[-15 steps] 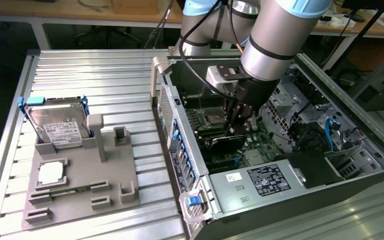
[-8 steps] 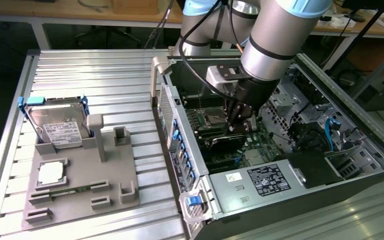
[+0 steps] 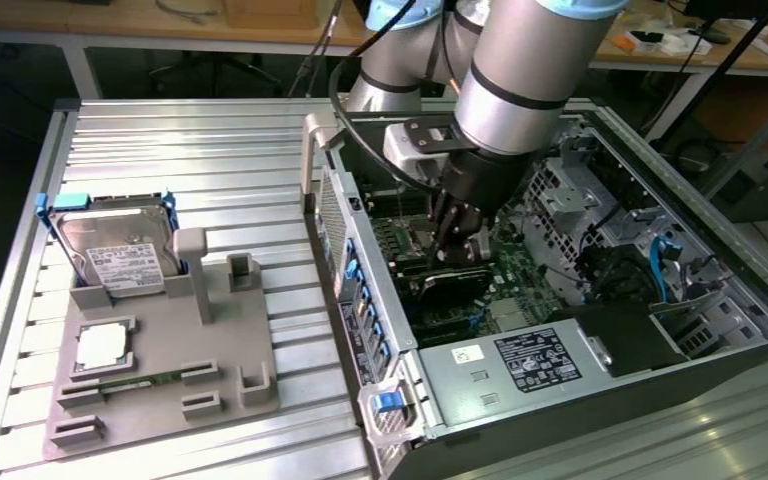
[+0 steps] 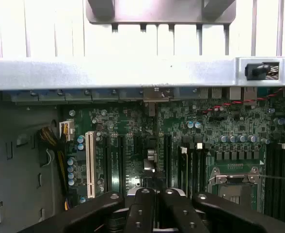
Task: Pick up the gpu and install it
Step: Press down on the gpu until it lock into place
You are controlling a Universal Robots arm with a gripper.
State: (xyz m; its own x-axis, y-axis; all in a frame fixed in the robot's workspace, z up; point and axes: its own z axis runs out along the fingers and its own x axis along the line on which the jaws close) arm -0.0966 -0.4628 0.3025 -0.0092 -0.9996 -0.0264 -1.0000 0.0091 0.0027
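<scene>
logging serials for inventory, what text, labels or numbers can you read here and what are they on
None can be read as words.
Hard drive white label: print too small to read.
Power supply black label and white sticker: lettering too blurred to read.
Motherboard: printed markings too small to read.
Processor on the grey tray: no legible marking.

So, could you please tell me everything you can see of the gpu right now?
The gpu is a thin, flat black card, sitting inside the open computer case on the green motherboard. The gripper is shut on nothing just above it, reaching down from above. Its lower part sits low among the board's slots; whether it is fully seated cannot be told.
</scene>
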